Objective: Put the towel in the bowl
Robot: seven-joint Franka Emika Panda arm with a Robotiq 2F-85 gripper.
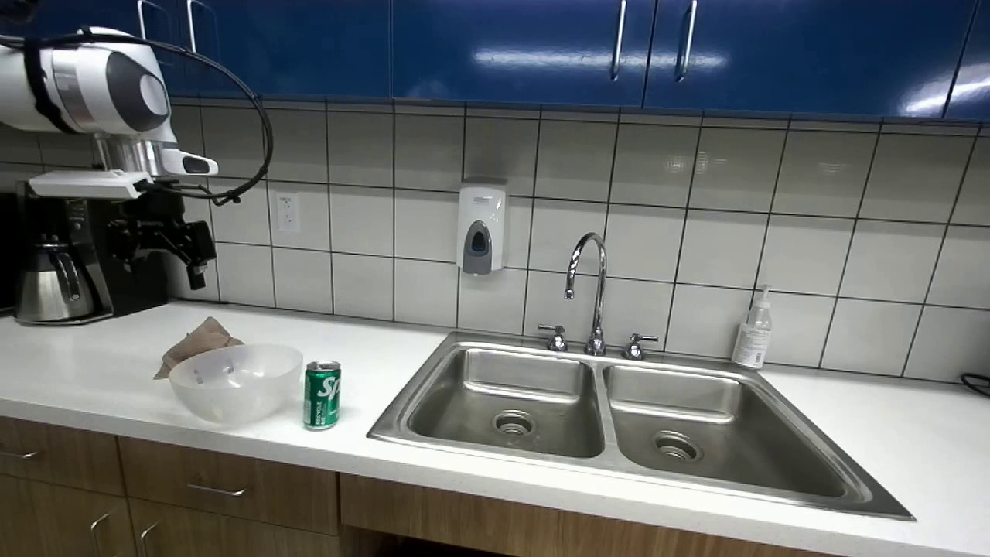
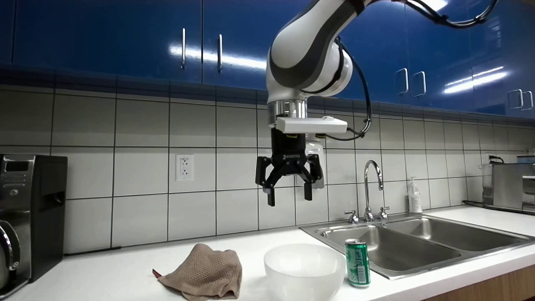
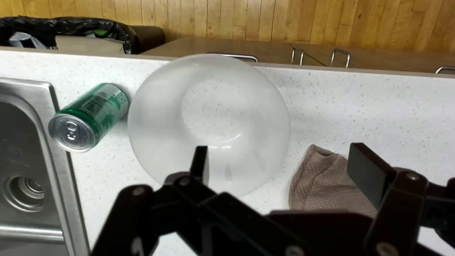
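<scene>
The brown towel lies crumpled on the white counter in both exterior views (image 1: 197,342) (image 2: 205,271); part of it shows in the wrist view (image 3: 321,183), the rest behind my gripper. The translucent white bowl stands upright beside the towel in both exterior views (image 1: 240,391) (image 2: 304,278) and in the wrist view (image 3: 156,113). It looks empty. My gripper (image 2: 289,194) hangs well above the counter, fingers pointing down. Its fingers are spread with nothing between them, also in the wrist view (image 3: 282,165). The gripper touches neither towel nor bowl.
A green Sprite can (image 1: 322,396) stands close beside the bowl, on the sink side. The steel sink (image 1: 607,422) with a faucet (image 1: 597,298) lies beyond it. A coffee maker (image 2: 48,217) stands beyond the towel. Blue cabinets (image 2: 104,37) hang overhead.
</scene>
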